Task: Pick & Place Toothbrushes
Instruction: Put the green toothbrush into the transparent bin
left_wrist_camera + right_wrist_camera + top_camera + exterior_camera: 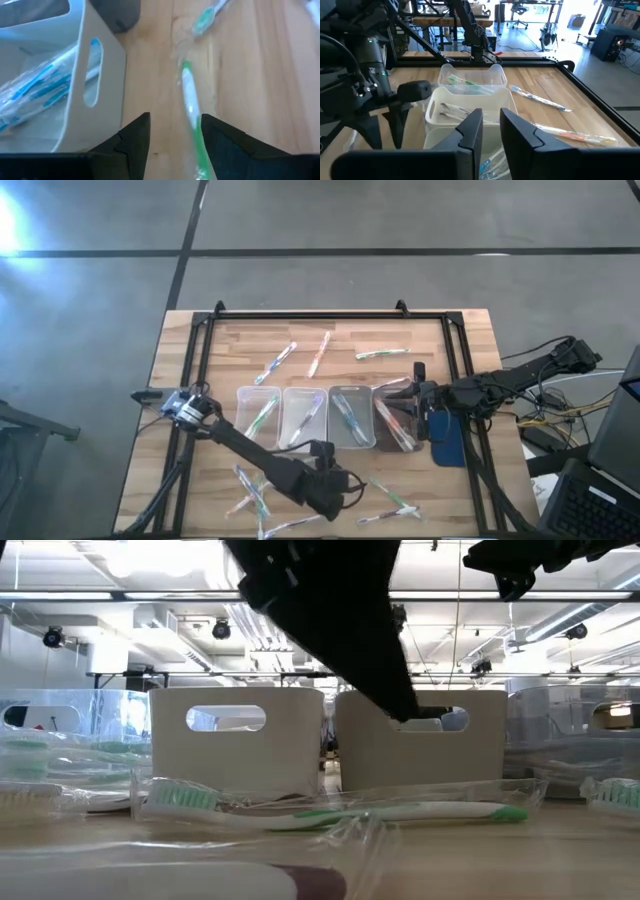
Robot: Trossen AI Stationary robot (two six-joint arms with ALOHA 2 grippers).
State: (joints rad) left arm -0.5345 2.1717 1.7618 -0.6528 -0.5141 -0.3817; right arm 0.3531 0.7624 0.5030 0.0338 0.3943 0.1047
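Observation:
Four clear trays (325, 418) stand in a row mid-table, each with wrapped toothbrushes inside. Loose toothbrushes lie flat on the wood beyond the trays (319, 352) and on the near side (395, 498). My left gripper (175, 135) is open and hovers near the table's near edge (348, 480). A green-and-white toothbrush (192, 115) lies on the table between its fingers, close to one of them. My right gripper (491, 125) is open with a narrow gap, above the rightmost tray (395, 423), which holds red-pink toothbrushes.
A black frame (320, 315) runs round the table's far and side edges. A blue object (446, 438) lies beside the rightmost tray. In the low view a wrapped green toothbrush (330, 810) lies in front of two trays (235, 740). Cables hang off the right side.

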